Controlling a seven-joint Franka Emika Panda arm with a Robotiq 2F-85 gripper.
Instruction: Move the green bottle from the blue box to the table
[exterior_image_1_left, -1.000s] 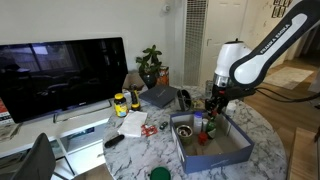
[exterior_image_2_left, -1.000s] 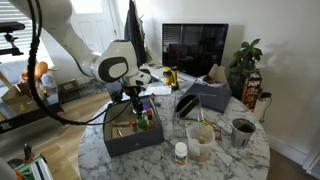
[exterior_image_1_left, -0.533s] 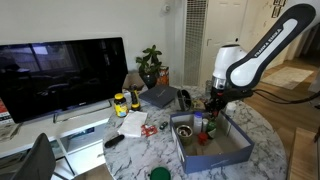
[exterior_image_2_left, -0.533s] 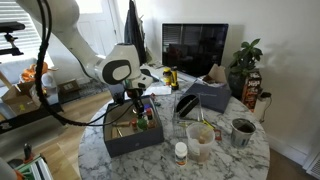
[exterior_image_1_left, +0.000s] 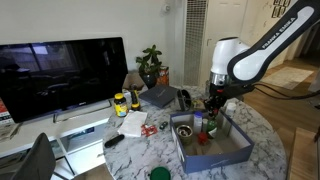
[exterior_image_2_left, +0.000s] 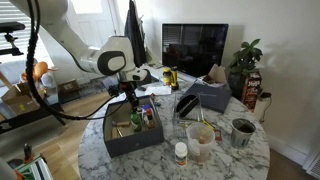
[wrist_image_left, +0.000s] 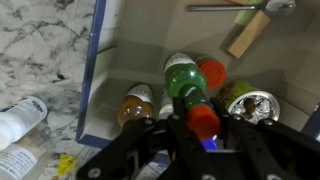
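Green bottle (wrist_image_left: 183, 85) within blue box (wrist_image_left: 95, 70), end effector (wrist_image_left: 203, 130) straddling it, grip unclear.

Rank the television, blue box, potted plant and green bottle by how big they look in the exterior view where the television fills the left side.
1. television
2. blue box
3. potted plant
4. green bottle
The box stands nearer the camera than the plant, so that pair is less sure.
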